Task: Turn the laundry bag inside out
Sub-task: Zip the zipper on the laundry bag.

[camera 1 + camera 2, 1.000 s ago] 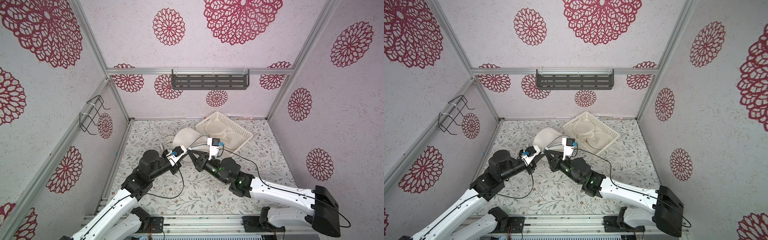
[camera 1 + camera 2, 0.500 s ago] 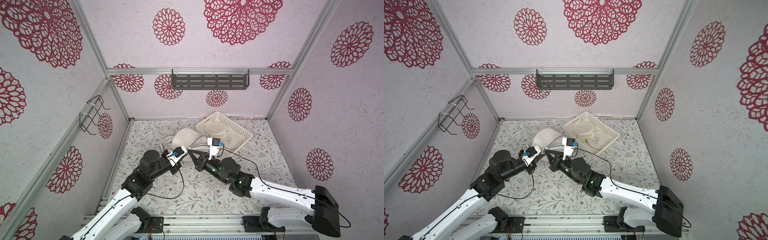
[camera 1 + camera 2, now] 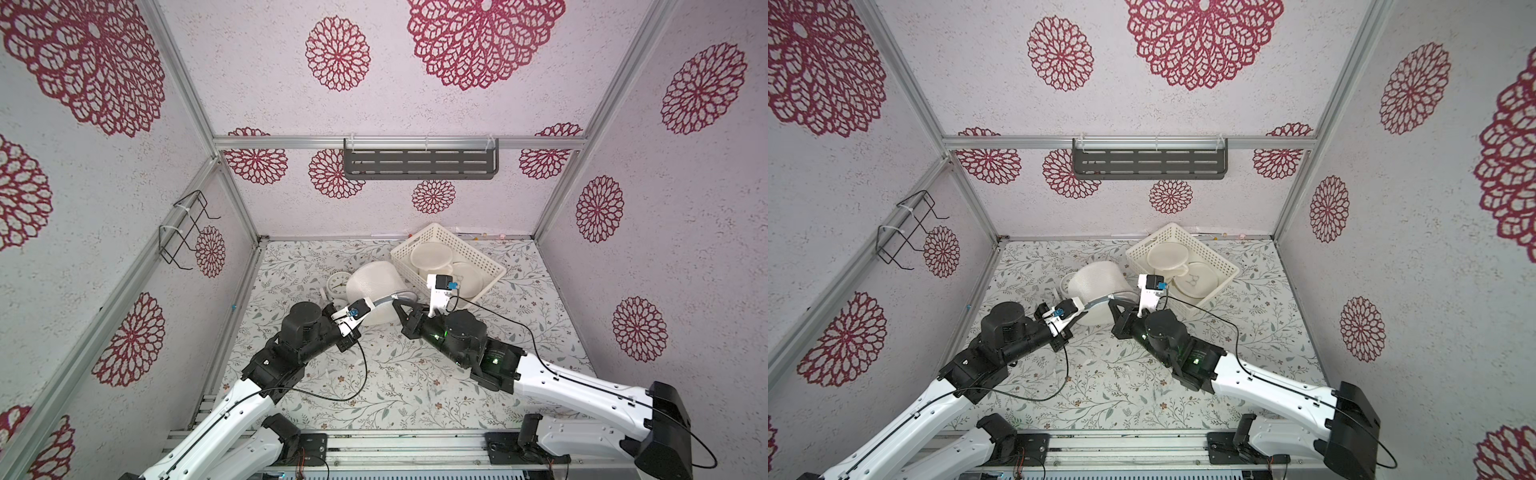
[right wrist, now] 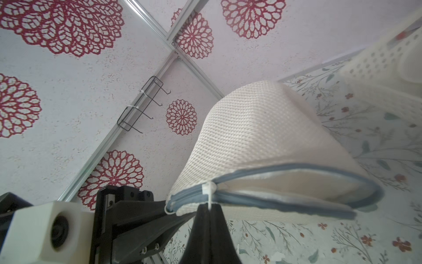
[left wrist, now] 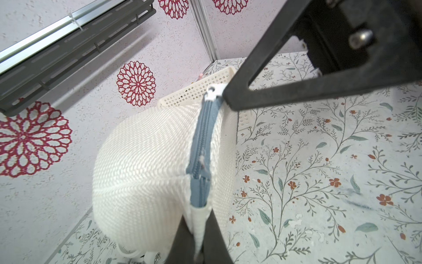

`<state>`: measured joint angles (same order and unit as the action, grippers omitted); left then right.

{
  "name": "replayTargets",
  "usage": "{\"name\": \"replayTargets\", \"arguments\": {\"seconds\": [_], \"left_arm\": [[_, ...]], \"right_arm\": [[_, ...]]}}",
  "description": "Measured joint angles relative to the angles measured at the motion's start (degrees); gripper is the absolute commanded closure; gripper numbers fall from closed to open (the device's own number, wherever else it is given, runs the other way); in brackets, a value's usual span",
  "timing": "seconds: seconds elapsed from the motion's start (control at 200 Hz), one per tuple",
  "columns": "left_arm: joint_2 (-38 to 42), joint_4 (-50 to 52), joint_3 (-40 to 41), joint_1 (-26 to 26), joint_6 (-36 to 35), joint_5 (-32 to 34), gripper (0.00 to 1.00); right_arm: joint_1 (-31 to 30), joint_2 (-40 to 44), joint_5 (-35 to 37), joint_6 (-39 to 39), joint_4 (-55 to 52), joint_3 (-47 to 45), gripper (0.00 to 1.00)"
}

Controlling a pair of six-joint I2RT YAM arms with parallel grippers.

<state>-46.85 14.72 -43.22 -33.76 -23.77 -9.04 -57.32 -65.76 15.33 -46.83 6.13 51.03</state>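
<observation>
No legible text, labels, brands, numbers; clock dial (image 3: 337, 284) too small to read.

Pale textured walls (image 3: 257, 83) printed with red floral medallions enclose the table (image 3: 395, 386), covered in leafy sprigs. A grey slotted shelf (image 3: 419, 164) hangs above its far edge, and a black wire rack (image 3: 185, 232) above its left edge.

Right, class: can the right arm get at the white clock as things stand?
Probably not: the right gripper is shut on the zipper pull, and the laundry bag lies between it and the white clock.
</observation>
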Motion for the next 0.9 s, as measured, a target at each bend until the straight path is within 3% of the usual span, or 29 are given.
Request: {"name": "replayTargets", "arguments": {"seconds": [0.205,0.35,0.52,0.56,0.655,0.9], "left_arm": [[1.42,1.05,0.0,0.0,-0.57,-0.66,1.0],[1.07,0.39,1.44,0.0,3.21,-2.71,1.0],[-2.43,-0.22,4.72,0.0,8.55,-5.22,0.43],[-3.41,0.17,4.94,0.0,9.75,-5.46,0.36],[-4.39,1.09,4.92,0.0,11.19,-5.16,0.28],[-4.44,4.72,3.82,0.0,11.34,-2.54,0.23]], "right_arm": [[5.38,2.62,-4.02,-0.22,-9.4,0.09,1.0],[8.72,2.62,-9.29,0.35,-12.96,0.02,1.0],[9.81,1.81,-12.98,3.82,-14.49,0.02,1.0],[9.84,1.31,-13.75,4.87,-14.95,0.17,1.0],[9.86,-0.5,-15.21,7.87,-16.61,1.05,1.0],[9.9,-4.63,-17.51,14.95,-18.16,2.84,1.0]]}}
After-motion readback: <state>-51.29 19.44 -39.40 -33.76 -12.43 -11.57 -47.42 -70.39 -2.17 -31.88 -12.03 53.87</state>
